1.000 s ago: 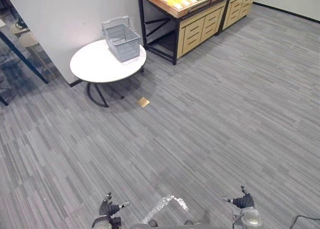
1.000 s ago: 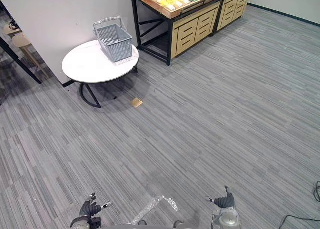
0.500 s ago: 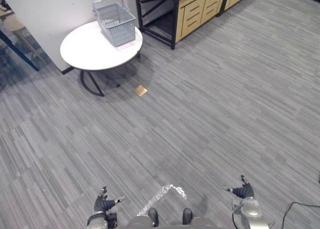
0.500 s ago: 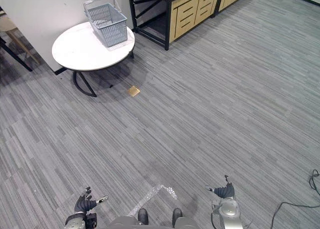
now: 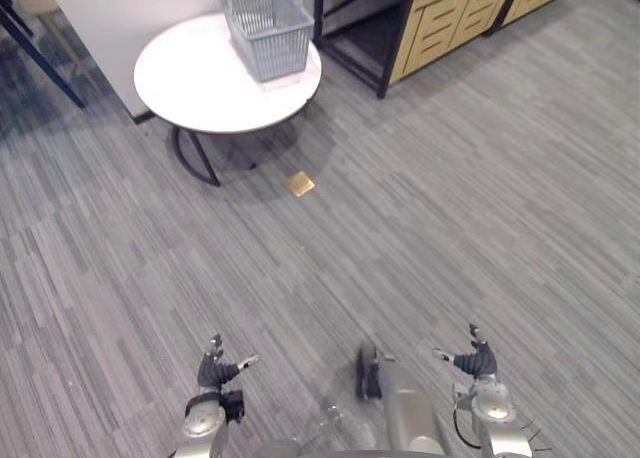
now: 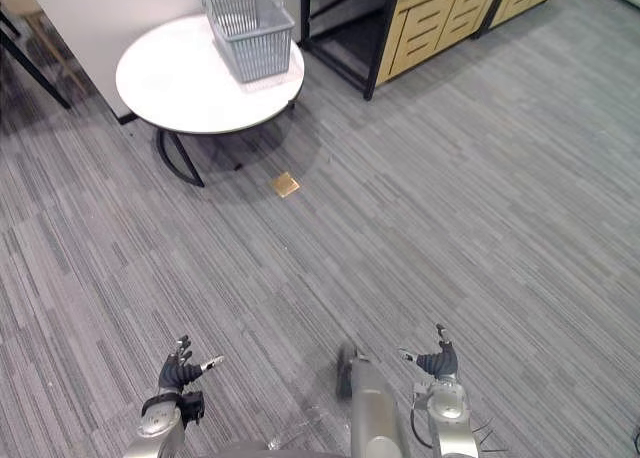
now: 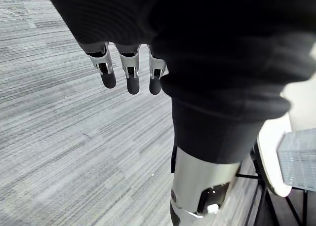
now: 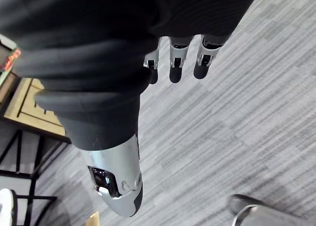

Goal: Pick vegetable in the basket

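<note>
- Left hand [image 5: 213, 371]: low by the robot's side, over the grey carpet [image 5: 480, 208]. Fingers [image 7: 129, 73] hang loose and nearly straight, holding nothing.
- Right hand [image 5: 478, 361]: same on the other side. Fingers [image 8: 175, 63] are relaxed and empty.
- Basket [image 5: 268, 28]: grey mesh, upright on the round white table [image 5: 190, 78], well apart from both hands. It sits at the table's far right rim, beside the wooden drawer stand [image 5: 450, 28]. It looks empty as far as the frame shows it.
- Vegetable: can't place it. The stand's top is cut off by the frame edge. My guess is the produce lies up there.
- Step, as I judge it: approach. Nothing is grasped, so the task has barely started.
- Risk 1: the basket is close to the table rim. A hand or hip brushing it on arrival could slide it off, and light plastic gives little resistance.
- Risk 2: the dark table legs [image 5: 195, 158] splay outward. Closing in at an angle could clip a foot on them.
- Risk 3: a small tan square [image 5: 300, 184] lies on the carpet between the robot and the table. Can't tell what it is. It is a possible slip or snag if stepped on.
- Risk 4: the gap between table and stand is tight. An arm swung up late could hit the stand's black frame [image 5: 385, 68].
- Risk 5: with the target unseen, an early reach commits to a blind grasp.
</note>
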{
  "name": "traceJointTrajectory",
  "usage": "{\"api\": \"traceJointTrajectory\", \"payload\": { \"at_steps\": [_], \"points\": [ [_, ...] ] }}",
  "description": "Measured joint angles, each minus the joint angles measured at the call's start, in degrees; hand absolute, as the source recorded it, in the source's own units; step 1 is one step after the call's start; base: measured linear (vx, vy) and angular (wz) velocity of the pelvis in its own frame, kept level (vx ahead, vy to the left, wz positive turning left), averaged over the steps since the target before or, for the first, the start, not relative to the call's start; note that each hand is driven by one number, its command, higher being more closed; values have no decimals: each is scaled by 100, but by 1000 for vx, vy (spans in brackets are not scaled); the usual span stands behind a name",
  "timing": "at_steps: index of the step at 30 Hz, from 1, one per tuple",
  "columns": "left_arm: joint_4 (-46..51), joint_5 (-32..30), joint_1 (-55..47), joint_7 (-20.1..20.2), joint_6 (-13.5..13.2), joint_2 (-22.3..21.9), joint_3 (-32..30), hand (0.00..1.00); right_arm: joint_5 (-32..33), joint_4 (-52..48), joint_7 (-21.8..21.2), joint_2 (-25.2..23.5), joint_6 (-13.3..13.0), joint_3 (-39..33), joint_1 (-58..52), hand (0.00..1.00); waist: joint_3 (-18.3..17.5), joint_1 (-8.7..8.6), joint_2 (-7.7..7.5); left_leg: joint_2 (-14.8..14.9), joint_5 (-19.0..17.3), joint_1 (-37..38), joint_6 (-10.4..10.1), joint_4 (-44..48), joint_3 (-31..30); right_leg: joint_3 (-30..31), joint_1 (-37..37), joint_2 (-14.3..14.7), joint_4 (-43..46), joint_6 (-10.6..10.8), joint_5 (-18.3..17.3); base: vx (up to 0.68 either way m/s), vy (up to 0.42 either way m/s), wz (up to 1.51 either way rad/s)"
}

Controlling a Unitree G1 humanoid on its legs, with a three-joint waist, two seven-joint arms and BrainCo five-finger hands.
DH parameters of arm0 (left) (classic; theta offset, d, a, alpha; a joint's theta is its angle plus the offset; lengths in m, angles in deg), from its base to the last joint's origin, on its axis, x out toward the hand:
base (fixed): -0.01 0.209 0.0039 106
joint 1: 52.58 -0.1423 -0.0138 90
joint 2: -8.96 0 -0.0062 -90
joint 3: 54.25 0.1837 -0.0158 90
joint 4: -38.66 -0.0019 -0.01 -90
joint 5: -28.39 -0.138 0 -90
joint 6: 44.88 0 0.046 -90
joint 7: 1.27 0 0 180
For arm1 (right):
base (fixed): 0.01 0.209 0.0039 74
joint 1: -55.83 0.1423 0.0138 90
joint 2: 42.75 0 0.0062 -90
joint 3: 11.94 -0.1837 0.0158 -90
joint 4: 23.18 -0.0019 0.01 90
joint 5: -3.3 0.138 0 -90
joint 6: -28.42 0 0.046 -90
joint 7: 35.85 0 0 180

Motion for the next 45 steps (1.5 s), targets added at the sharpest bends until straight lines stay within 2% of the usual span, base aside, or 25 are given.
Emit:
{"api": "traceJointTrajectory", "payload": {
  "at_steps": [2, 3, 4, 6, 9, 13, 14, 15, 16, 19, 20, 21, 23, 25, 28, 30, 31, 32, 34, 36, 38, 40, 42, 44, 45],
  "points": [
    [27, 0, -69, -1, -5, -228, -72, 0, 0, -189, -14, -1, -4, 144, -84, 0, 35, 15, 47, -72, 1704, -442, 100, 1445, 12, -150, 725, 11, -64, -55, -519, 842, -259, 26],
    [144, -2, -225, 12, -42, -332, -103, 0, 4, -318, -14, -68, -45, 258, -139, 0, 66, 46, 56, 160, 2040, -1060, 60, 2961, 105, -136, 1412, 114, -496, -48, -696, 732, -174, 14],
    [252, -1, -301, 69, -57, -331, -104, 0, 18, -435, 7, -170, -70, 263, -168, 0, 65, 160, 101, 460, 1656, -1758, 335, 4257, 426, -114, 1986, 252, -830, -115, -751, 705, -151, 4],
    [311, 5, -302, 110, -43, -358, -96, 0, 104, -509, 21, -283, -109, 268, -132, 0, 115, 408, -30, 671, 1154, -2681, 589, 4842, 884, -42, 2652, 315, -1301, -160, -790, 623, -144, -15],
    [446, 18, -416, 113, -41, -454, -88, 0, 232, -670, 55, -301, -88, 252, -108, 0, 131, 505, -72, 793, 644, -3682, 647, 3651, 1567, -1, 3632, 329, -2085, -41, -952, 554, -62, 0],
    [512, 16, -545, 102, -10, -461, -52, 0, 262, -663, 190, -232, -76, 238, -34, 0, 143, 652, -155, 329, 934, -3876, 459, 317, 1803, 218, 4370, 144, -2279, 281, -1570, 561, 91, -23],
    [525, 16, -563, 100, -9, -462, -54, 0, 262, -654, 224, -233, -75, 221, -34, 0, 123, 661, -144, 273, 1108, -3851, 519, -105, 1776, 244, 4463, 128, -2288, 337, -1672, 596, 203, -31],
    [523, 13, -578, 91, 5, -413, -63, 0, 262, -602, 250, -274, -56, 220, -42, 0, 30, 724, -230, 99, 1764, -3798, 799, -100, 1752, 386, 4575, -43, -2265, 485, -1873, 630, 236, -32],
    [546, 9, -593, 90, 5, -377, -56, 0, 255, -593, 250, -333, -49, 210, -137, 0, -94, 760, -455, -55, 1710, -3881, 1042, 135, 1788, 451, 4540, -301, -2083, 659, -1990, 811, 280, -22],
    [539, 9, -554, 95, 10, -387, 16, 0, 234, -587, 251, -439, -41, 106, -208, 0, -117, 773, -649, -310, 1205, -3678, 1169, 599, 1813, 620, 4220, -637, -655, 804, -1906, 596, 194, 10],
    [516, 9, -583, 95, 25, -341, 35, 0, 200, -586, 250, -503, -39, 115, -233, 0, -124, 716, -685, -431, 918, -3347, 1207, 617, 1792, 739, 3776, -758, 694, 1192, -1454, 774, 257, 29],
    [511, 10, -573, 87, 28, -271, 122, 0, 184, -586, 245, -543, -37, 172, -263, 0, -117, 623, -686, -517, 650, -2931, 1246, 525, 1717, 837, 3280, -864, 2080, 1325, -862, 750, 242, 31],
    [494, -8, -522, 64, 34, -210, 189, 0, 52, -639, 238, -583, -33, 320, -287, 0, -105, 616, -654, -581, 380, -2305, 1299, 466, 1600, 856, 2595, -908, 3486, 979, -1139, 573, 118, 25],
    [500, -15, -490, -5, 18, -204, 193, 0, -21, -803, 233, -583, -39, 508, -312, 0, -99, 544, -573, -572, 304, -1643, 1323, 135, 1416, 647, 2046, -868, 3618, 746, -1426, 528, 17, 40],
    [471, -21, -483, -14, 15, -222, 196, 0, -67, -1219, 222, -617, -56, 632, -367, 0, -115, 302, -505, -476, 35, -1054, 1126, -233, 971, 505, 1174, -562, 2390, 879, -1670, 508, -74, 70],
    [259, -49, -386, -12, 23, -225, 235, 0, -68, -1383, 223, -558, -53, 600, -457, 0, -165, 303, -587, -469, -199, -746, 935, -288, 587, 772, 981, -345, 501, 1017, -1324, 578, -224, 83],
    [247, -84, -393, -12, 23, -218, 236, 0, -69, -1380, 225, -571, -51, 606, -472, 0, -218, 304, -666, -504, -233, -691, 885, -273, 493, 915, 1029, -319, -146, 929, -932, 757, -317, 100],
    [63, -150, -367, -16, 36, -320, 259, 0, -72, -1374, 230, -542, -36, 621, -475, 0, -235, 310, -542, -383, -334, -523, 763, -243, 210, 848, 1205, -248, -50, 544, -460, 446, -183, 85],
    [72, -241, -404, -7, 47, -437, 271, 0, -73, -1620, 230, -517, -26, 644, -477, 0, -295, 290, -353, -170, -170, -687, 493, 65, 24, 559, 1275, -261, 114, 389, -822, 527, -250, 82],
    [143, -290, -353, -5, 46, -578, 167, 0, -71, -1907, 231, -460, -39, 725, -516, 0, -187, 280, -156, 67, 102, -1323, 54, 1440, 107, 205, 1698, -215, -132, 246, -967, 408, -234, 90],
    [282, -292, -538, -6, 45, -595, 130, 0, -69, -2115, 240, -484, -46, 900, -548, 0, -159, 354, -124, 606, 0, -1847, 167, 2657, 806, -28, 2520, -75, -769, 212, -966, 418, -238, 65],
    [428, -301, -790, -3, 44, -619, 131, 0, -84, -2651, 241, -477, -117, 1048, -570, 0, -201, 475, -172, 795, -112, -2203, 420, 2510, 1364, -97, 2937, -75, -1194, 191, -978, 279, -143, 11],
    [448, -344, -916, -3, 51, -629, 123, 0, -173, -2929, 238, -448, -208, 1085, -477, 0, -266, 499, -103, 804, -115, -2472, 436, 1837, 1476, -94, 2964, -83, -1313, 188, -982, 191, -15, -9],
    [438, -354, -998, -3, 53, -628, 130, 0, -297, -2967, 233, -365, -234, 1177, -410, 0, -333, 486, 15, 694, 611, -2441, 645, 614, 1487, -86, 2997, -45, -1348, 248, -996, 200, 70, -5],
    [386, -363, -1029, -3, 54, -615, 133, 0, -420, -2980, 222, -270, -221, 1253, -400, 0, -409, 489, 137, 697, 971, -2341, 474, 135, 1451, -49, 2979, 21, -1324, 323, -1030, 134, 82, 2]
  ]
}}
